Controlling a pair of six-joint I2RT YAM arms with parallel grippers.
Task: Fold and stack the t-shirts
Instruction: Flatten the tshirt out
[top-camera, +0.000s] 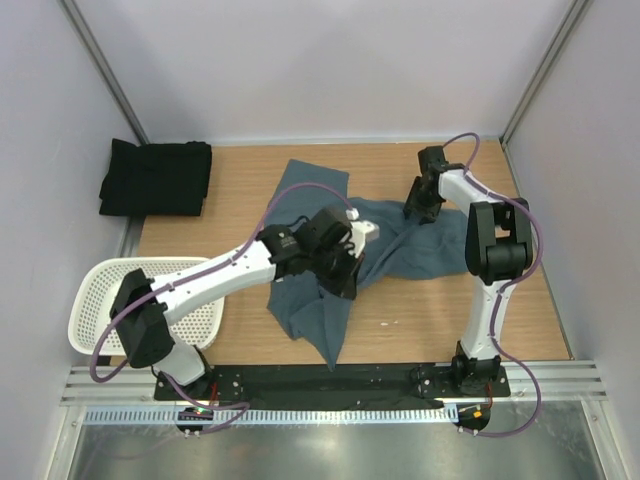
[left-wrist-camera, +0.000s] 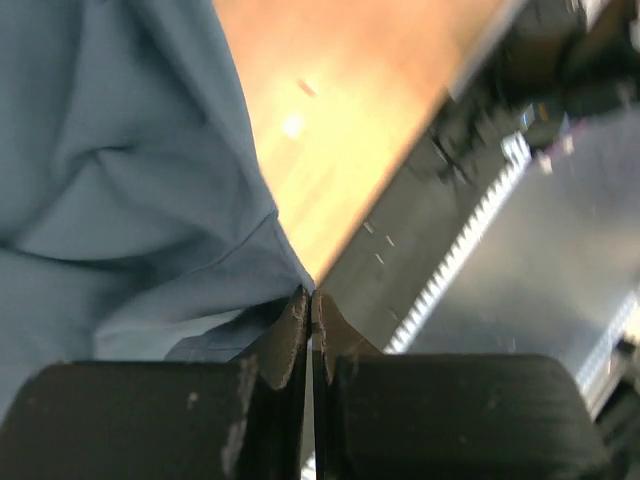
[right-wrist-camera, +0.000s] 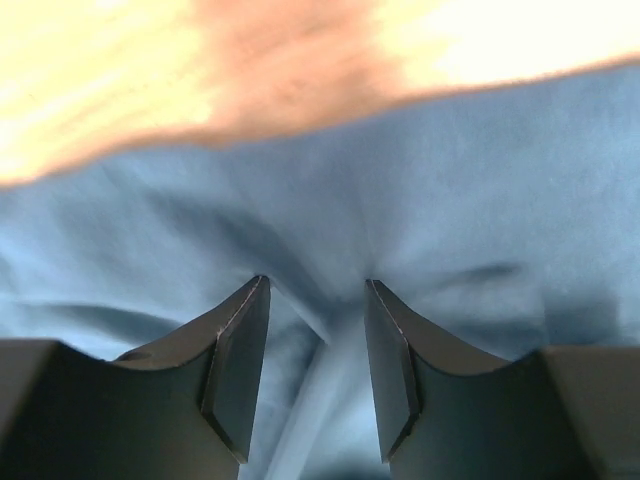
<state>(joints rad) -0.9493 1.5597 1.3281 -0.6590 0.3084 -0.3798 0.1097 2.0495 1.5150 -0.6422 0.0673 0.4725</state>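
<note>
Top external view: the slate blue-grey cloth t-shirt (top-camera: 400, 255) is crumpled on the middle of the wooden surface (top-camera: 430, 320), with one lobe toward 11 o'clock and another toward 6 o'clock. The plain black cloth t-shirt (top-camera: 155, 178) is already folded at 10 o'clock, well apart. A white perforated plastic basket (top-camera: 95, 300) is seen at 8 o'clock.

Step in hand, as judged: the blue-grey shirt has to be spread flat before any fold.

How it is done well:
- The right fingers should be closed on a single hem layer only, since a bunched ridge will drag the whole heap.
- The lift should be kept low, and the cloth drawn apart toward 9 and 3 o'clock with even tension.
- The left hold should be checked first. Only a thin bit of hem looks caught, so slip is likely under a hard pull.
- The black shirt is to be left untouched until the stack step.

Fingers versus shirt:
- The left fingers (left-wrist-camera: 285, 350) are clenched tight. In the left wrist view the shirt's hem corner runs straight into the tips and appears pinched there. From above, this is at the shirt's 7 o'clock side.
- The right fingers (right-wrist-camera: 240, 350) are parted and released. They are pressed down at the shirt's 2 o'clock edge, with a cloth ridge between them that is not clamped.
</note>
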